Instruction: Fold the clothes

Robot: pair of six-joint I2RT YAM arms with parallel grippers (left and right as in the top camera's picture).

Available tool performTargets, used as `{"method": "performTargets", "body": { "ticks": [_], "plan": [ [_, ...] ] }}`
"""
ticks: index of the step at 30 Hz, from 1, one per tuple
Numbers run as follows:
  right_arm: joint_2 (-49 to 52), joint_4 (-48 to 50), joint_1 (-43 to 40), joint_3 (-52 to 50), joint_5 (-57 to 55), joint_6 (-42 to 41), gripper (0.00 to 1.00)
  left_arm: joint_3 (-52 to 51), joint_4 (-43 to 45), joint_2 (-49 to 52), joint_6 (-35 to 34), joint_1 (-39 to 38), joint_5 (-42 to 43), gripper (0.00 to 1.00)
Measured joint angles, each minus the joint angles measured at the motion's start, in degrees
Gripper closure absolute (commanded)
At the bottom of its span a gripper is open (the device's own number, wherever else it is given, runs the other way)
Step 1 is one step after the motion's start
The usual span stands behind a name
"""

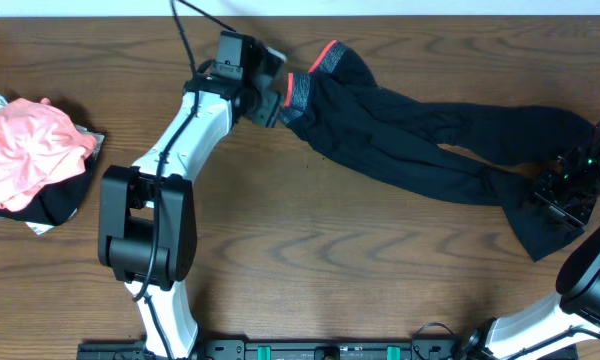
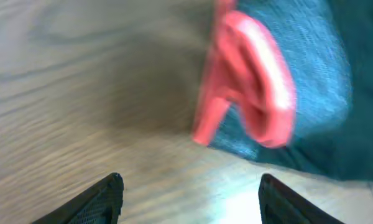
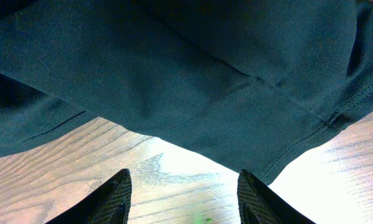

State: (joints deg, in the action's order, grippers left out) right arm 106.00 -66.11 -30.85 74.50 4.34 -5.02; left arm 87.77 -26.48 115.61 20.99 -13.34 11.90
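Black leggings (image 1: 420, 140) with a coral and grey waistband (image 1: 302, 88) lie stretched across the table from upper middle to right. My left gripper (image 1: 270, 95) is at the waistband end, open and empty; its view shows the coral band (image 2: 255, 81) just ahead of the fingers (image 2: 189, 193), blurred. My right gripper (image 1: 565, 190) is at the leg ends on the right, open, with the black hem (image 3: 236, 106) just beyond the fingertips (image 3: 183, 193) over bare wood.
A crumpled pile with a pink garment (image 1: 25, 145) on top of dark clothes (image 1: 60, 200) sits at the left edge. The wooden table (image 1: 330, 270) is bare in front of the leggings.
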Motion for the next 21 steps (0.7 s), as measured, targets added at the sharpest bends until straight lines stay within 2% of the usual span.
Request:
{"method": "performTargets", "body": {
  "ticks": [3,8,15,21],
  "plan": [
    [0.00,0.13,0.00,0.00,0.00,0.00,0.46,-0.17,-2.64,0.00,5.99,-0.24,3.82,0.30],
    [0.00,0.20,0.00,0.00,0.00,0.00,0.46,-0.26,-2.45,0.00,11.67,-0.26,8.02,0.31],
    [0.00,0.20,0.00,0.00,0.00,0.00,0.47,-0.33,2.23,1.09,14.03,-0.26,12.46,0.32],
    [0.00,0.20,0.00,0.00,0.00,0.00,0.46,-0.33,5.46,6.84,14.67,-0.50,14.58,0.32]
  ]
}}
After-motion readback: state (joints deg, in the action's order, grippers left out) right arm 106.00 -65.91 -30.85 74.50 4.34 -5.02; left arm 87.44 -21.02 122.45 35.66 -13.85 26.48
